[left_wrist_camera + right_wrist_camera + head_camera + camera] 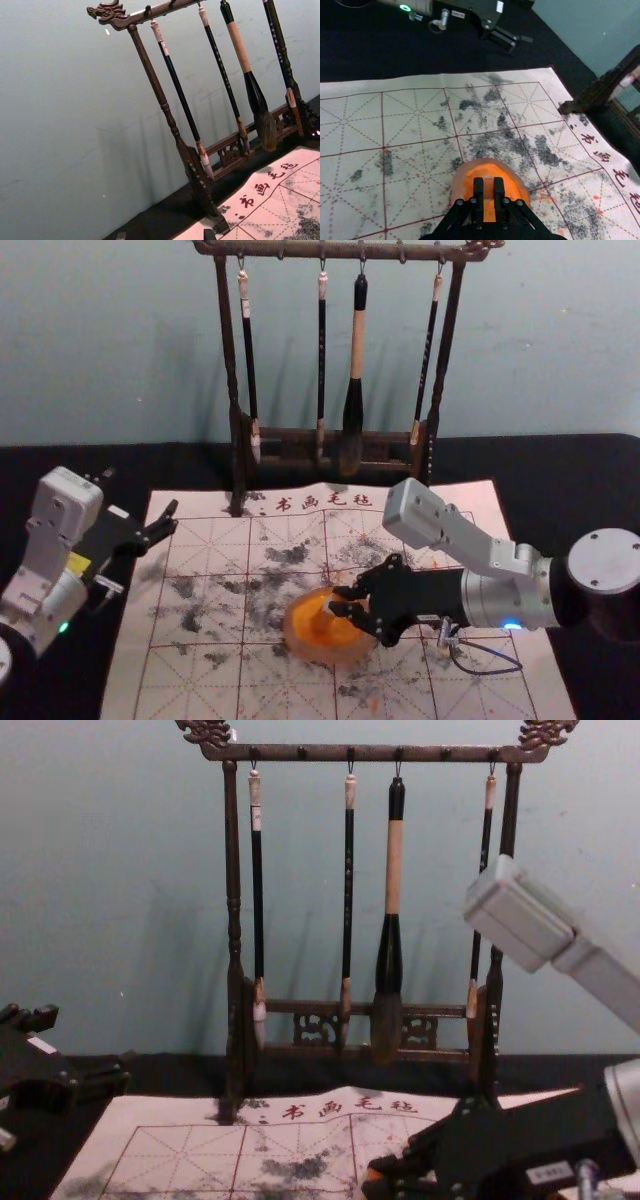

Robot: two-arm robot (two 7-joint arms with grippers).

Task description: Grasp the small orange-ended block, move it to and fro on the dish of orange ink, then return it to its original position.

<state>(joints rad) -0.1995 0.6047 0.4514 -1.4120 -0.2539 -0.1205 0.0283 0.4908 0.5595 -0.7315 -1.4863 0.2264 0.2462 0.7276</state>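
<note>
Over the dish of orange ink (294, 638), my right gripper (337, 604) is shut on the small block (322, 620), which looks upright with its lower end at the ink. In the right wrist view the block (488, 188) sits between the two fingertips of the right gripper (488, 192), the dish (457, 186) behind and around it. Whether it touches the ink is hard to tell. The chest view has the block's orange part (374, 1175) at the right gripper's tip. My left gripper (168, 523) stays parked, open, beyond the mat's left edge.
A pale gridded mat (200, 670) with grey ink smudges lies on the black table (560, 475). Behind it stands a dark wooden rack (228, 350) with several hanging brushes, the thickest brush (353, 410) near its middle. Orange specks dot the mat around the dish.
</note>
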